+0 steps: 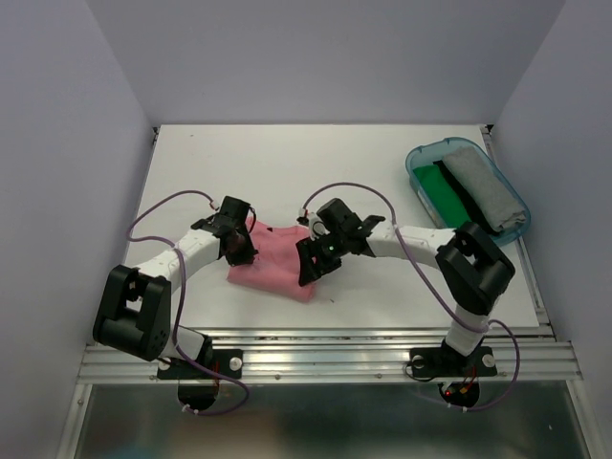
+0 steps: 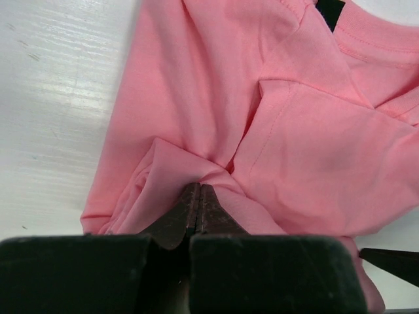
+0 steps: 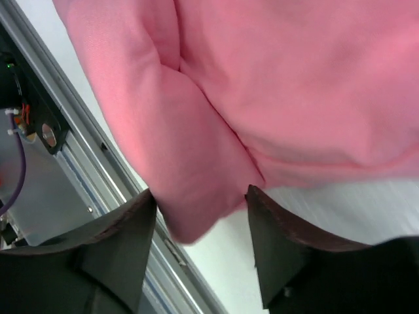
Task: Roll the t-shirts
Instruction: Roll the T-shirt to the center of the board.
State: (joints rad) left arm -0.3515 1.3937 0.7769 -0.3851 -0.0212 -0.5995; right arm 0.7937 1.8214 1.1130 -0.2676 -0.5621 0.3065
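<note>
While my left gripper (image 2: 198, 199) clamps pinch of salmon-pink cotton t-shirt (image 2: 294, 150), bunched mid white table (image 1: 287, 163), my right gripper (image 3: 200, 196) gapes astride its near fold. No roll yet, I reckon: early stage. Grey shirt (image 1: 483, 186), green shirt (image 1: 448, 191) lie in teal plastic tub (image 1: 516, 206).

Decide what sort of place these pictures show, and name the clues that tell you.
Probably a robotics lab test cell: a white table boxed in by plain panels, a left arm and right arm bolted to a metal rail, and practice props, a pink t-shirt and a teal tub.
</note>
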